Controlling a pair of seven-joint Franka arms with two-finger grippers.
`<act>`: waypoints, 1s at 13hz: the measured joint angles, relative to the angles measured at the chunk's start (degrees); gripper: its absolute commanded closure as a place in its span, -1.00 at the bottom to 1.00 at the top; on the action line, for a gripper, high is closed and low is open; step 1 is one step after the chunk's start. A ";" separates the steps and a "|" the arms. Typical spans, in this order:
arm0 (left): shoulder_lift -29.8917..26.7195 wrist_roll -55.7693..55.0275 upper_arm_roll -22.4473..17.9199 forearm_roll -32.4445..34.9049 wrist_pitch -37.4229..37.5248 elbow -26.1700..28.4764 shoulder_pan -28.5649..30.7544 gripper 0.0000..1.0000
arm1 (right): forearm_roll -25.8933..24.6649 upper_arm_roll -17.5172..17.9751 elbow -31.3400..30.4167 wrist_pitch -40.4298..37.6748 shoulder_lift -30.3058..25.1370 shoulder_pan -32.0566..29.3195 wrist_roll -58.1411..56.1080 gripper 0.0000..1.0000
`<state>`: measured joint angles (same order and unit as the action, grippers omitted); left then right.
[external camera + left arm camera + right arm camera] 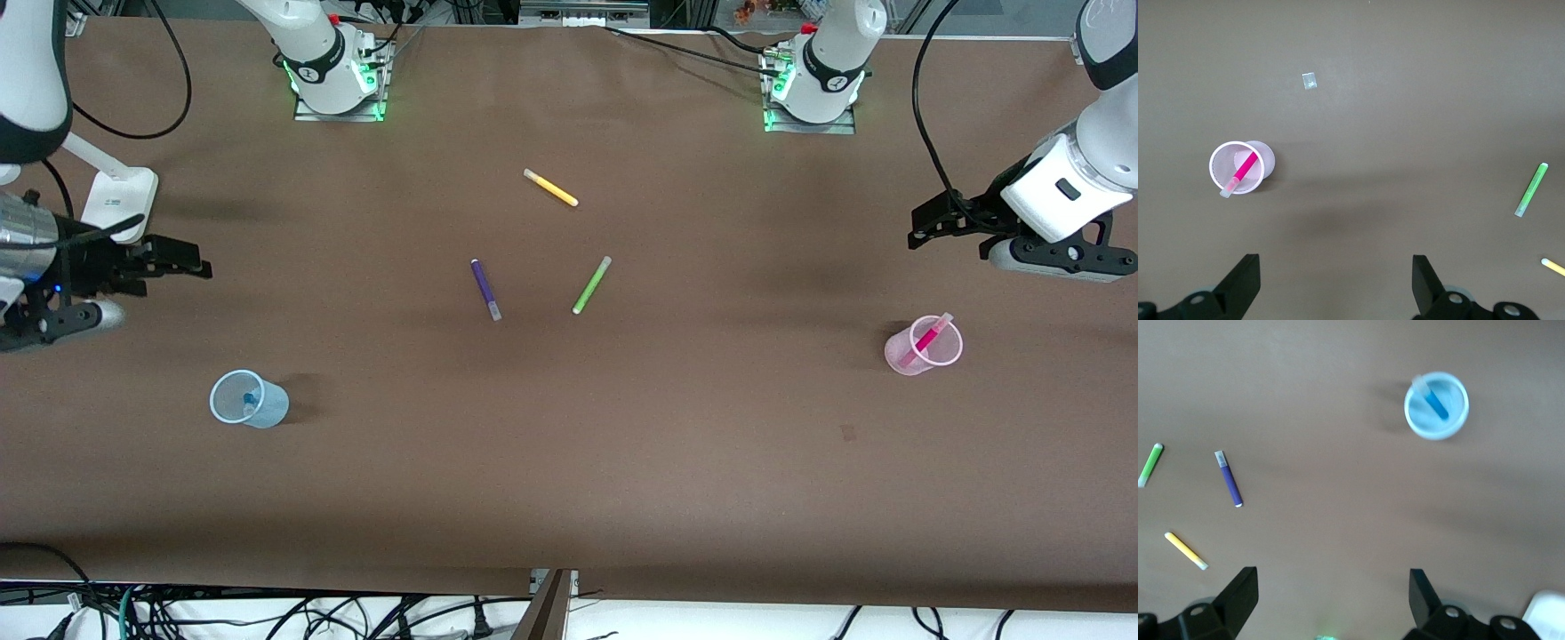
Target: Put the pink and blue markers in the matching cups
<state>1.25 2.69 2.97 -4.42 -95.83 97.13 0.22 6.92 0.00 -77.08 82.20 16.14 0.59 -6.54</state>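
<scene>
The pink marker point(925, 340) stands tilted inside the pale pink cup point(900, 357) near the left arm's end of the table; both show in the left wrist view, marker point(1241, 172) in cup point(1266, 159). The blue marker point(250, 399) sits inside the light blue cup point(269, 409) near the right arm's end; the right wrist view shows marker point(1436, 405) in cup point(1455, 420). My left gripper point(925, 228) is open and empty, up in the air away from the pink cup. My right gripper point(182, 263) is open and empty, raised away from the blue cup.
A purple pen point(485, 288), a green pen point(591, 284) and a yellow pen point(551, 188) lie mid-table. A white flat object point(120, 203) lies by the right gripper. A small pale scrap point(1309, 81) lies on the brown table near the pink cup.
</scene>
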 measured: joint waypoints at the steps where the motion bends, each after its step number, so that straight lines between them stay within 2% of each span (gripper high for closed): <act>1: 0.00 0.04 0.04 0.00 0.00 0.01 0.00 -1.00 | -0.23 0.20 -2.81 -0.27 -2.74 0.00 3.12 -1.00; 4: -0.01 0.06 0.05 0.00 -0.01 0.01 0.00 -1.00 | -1.72 0.21 -10.32 -0.27 -9.73 -0.02 6.10 -1.00; 6: -0.05 0.07 0.05 0.00 -0.04 -0.05 0.00 -1.00 | -5.97 0.11 -11.73 -0.36 -12.99 -0.10 6.27 -1.00; 8: -0.08 0.08 0.05 0.00 0.24 -0.44 0.00 -1.00 | -7.28 0.05 -12.33 -0.96 -15.83 -0.14 6.15 -1.00; 13: -0.36 0.14 0.03 0.09 1.00 -0.94 0.00 -1.00 | -7.95 0.05 -12.66 -1.16 -16.23 -0.22 5.59 -1.00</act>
<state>0.89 2.83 3.00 -4.33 -94.83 96.18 0.22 -1.03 0.04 -89.74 81.04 -0.10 0.37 -0.95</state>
